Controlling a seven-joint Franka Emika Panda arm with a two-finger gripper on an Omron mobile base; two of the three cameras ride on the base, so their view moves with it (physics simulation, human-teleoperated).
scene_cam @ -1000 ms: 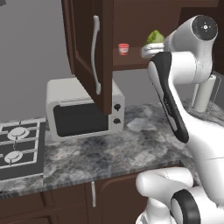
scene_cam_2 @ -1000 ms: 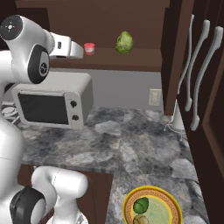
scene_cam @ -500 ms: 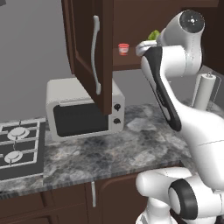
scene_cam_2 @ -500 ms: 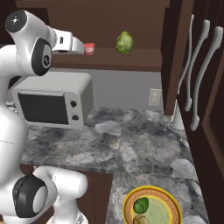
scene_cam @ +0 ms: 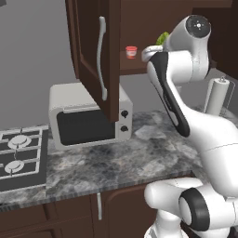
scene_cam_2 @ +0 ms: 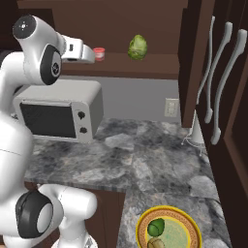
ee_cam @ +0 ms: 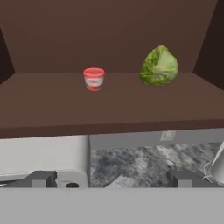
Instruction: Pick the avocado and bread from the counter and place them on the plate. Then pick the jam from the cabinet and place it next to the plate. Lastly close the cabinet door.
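A: Since the plate (scene_cam_2: 192,227) at the near edge of the worktop (scene_cam_2: 145,160) already carries the avocado (scene_cam_2: 156,226) and the bread (scene_cam_2: 156,243), I'd log the first leg as done.

B: Agreed. Both sit inside the rim, avocado just behind the bread. Where's the jam (ee_cam: 93,78)?

A: On the shelf (ee_cam: 109,107) inside the cabinet (scene_cam_2: 121,29), upright, lid on. A pale green leafy ball (ee_cam: 159,66) stands well apart from it on the same shelf, on the side toward the closed doors.

B: And the gripper (ee_cam: 109,178)?

A: Jaws wide, nothing between them. Raised to shelf height in front of the cabinet opening, aimed at the shelf, short of the jar. In the hand view the jam sits a little left of centre, so I judge the reach needs a small sideways correction.

B: Cabinet door (scene_cam: 95,56)?

A: Swung out over the microwave (scene_cam: 88,118), handle facing the room. Not yet closed.

B: So what's left?

A: Grasp the jar, bring it down beside the plate, then push that door shut. Roughly half the job, by my reckoning.
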